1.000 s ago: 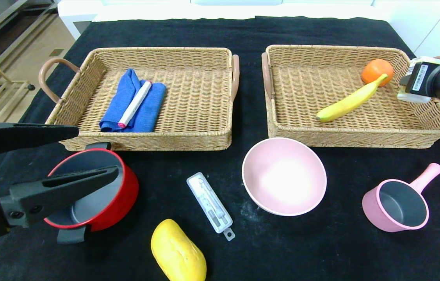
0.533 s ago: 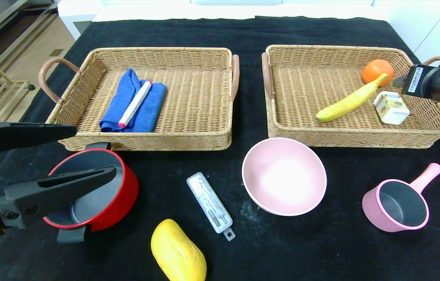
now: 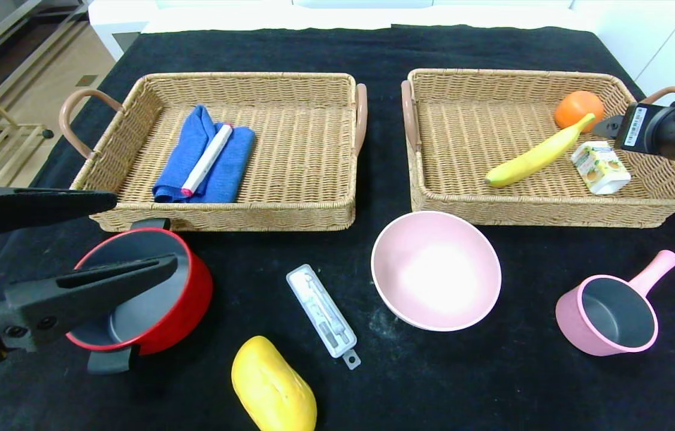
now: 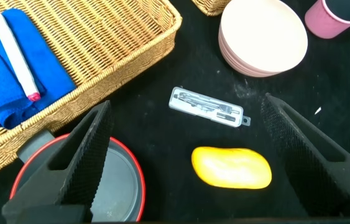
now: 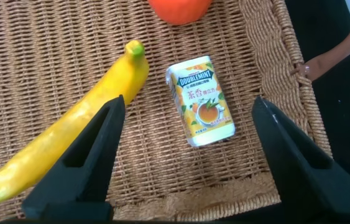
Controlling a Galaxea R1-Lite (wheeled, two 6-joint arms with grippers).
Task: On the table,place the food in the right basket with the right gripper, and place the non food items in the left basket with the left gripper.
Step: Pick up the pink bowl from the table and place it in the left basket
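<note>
Hovering spread-fingered over the drink carton (image 5: 202, 104) lying in the right basket (image 3: 642, 212), the right gripper (image 5: 187, 155) should lift straight up, sparing the banana (image 5: 69, 140); the left gripper (image 3: 106, 236) hangs spread above the red pot (image 3: 190, 299).

Right claw (image 5: 184, 155) spread wide at far right; left claw (image 4: 187, 155) agape, low at left.

You see two wicker baskets: left basket (image 3: 313, 206), right basket (image 3: 553, 209). Four food items: one banana (image 3: 532, 158), one orange (image 3: 577, 108), one drink carton (image 3: 601, 167), one yellow mango-like fruit (image 3: 273, 386). Six non-food items: one red pot (image 3: 187, 299), one pink bowl (image 3: 436, 269), one pink saucepan (image 3: 613, 311), one white case (image 3: 321, 310), one blue cloth (image 3: 229, 167), one white pen (image 3: 206, 159). Two grippers: left gripper (image 3: 145, 236), right gripper (image 5: 187, 155).
</note>
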